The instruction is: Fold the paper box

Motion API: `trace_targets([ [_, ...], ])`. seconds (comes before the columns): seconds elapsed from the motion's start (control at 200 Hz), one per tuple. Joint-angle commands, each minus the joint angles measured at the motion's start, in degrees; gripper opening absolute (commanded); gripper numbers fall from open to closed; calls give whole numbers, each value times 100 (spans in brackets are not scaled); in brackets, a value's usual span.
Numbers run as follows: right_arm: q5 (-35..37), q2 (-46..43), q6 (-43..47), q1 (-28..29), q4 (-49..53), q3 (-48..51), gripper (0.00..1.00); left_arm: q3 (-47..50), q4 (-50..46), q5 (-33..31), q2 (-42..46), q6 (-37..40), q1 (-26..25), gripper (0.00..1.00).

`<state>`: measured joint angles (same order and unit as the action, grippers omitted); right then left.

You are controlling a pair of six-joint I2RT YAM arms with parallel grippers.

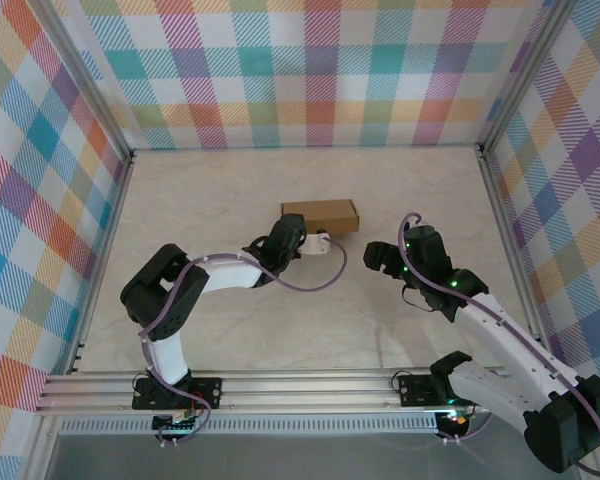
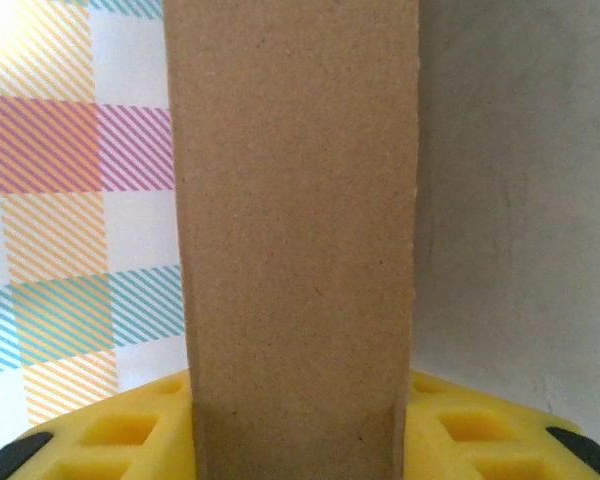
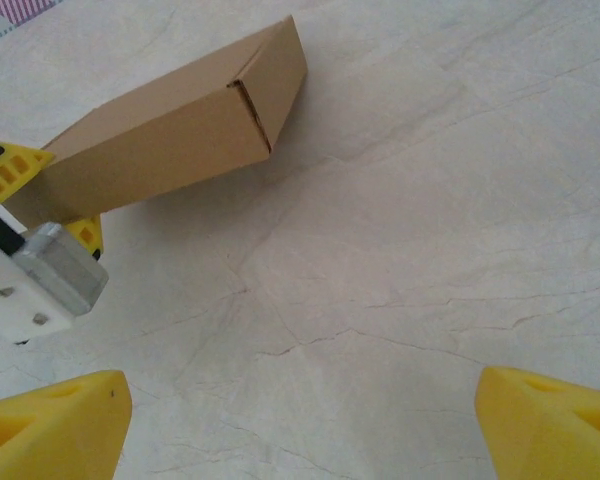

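Note:
The paper box (image 1: 321, 216) is a small closed box of plain brown cardboard, held up above the table near its middle. My left gripper (image 1: 288, 230) is shut on the box's left end. In the left wrist view the paper box (image 2: 298, 220) runs up the middle, with a yellow finger (image 2: 120, 435) pressed against each side. My right gripper (image 1: 377, 258) hovers to the right of the box, apart from it. It stands open (image 3: 300, 425) over bare table. The right wrist view has the paper box (image 3: 170, 130) at upper left, held by the left gripper (image 3: 45, 200).
The pale marble-patterned table (image 1: 230, 330) is walled by plaid panels (image 1: 310, 70) at the back and on both sides. An aluminium rail (image 1: 300, 390) runs along the near edge, where both arm bases sit. A purple cable (image 1: 325, 275) loops from the left arm.

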<state>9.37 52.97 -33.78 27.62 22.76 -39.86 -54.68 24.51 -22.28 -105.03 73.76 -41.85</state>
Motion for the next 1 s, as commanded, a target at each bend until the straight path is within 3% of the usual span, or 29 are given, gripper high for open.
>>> trace_targets([
  [0.0,30,-147,-14,-62,-45,80,89,210,526,-209,-359,4,-17,46],
  [0.085,39,-186,-23,-66,-13,85,88,280,629,-230,-413,-84,-10,49],
  [0.155,57,-209,-23,-65,4,82,88,269,546,-212,-387,-164,-3,67],
  [0.37,-22,-155,-105,-107,-65,80,88,172,14,-68,-208,-481,18,86],
  [0.5,-3,-137,-53,-133,-195,112,90,350,-475,155,401,-1301,12,100],
  [0.655,16,40,386,-305,-651,151,100,564,-1167,874,1605,-3144,239,100],
  [0.765,100,267,1023,-505,-1173,218,100,1025,-1035,1222,2428,-4416,627,100],
  [0.875,279,433,1859,-799,-2081,455,100,1546,-733,1012,3005,-5413,1084,100],
  [0.995,545,872,2669,-1172,-3101,795,100,1916,-701,502,3349,-5963,1576,100],
])
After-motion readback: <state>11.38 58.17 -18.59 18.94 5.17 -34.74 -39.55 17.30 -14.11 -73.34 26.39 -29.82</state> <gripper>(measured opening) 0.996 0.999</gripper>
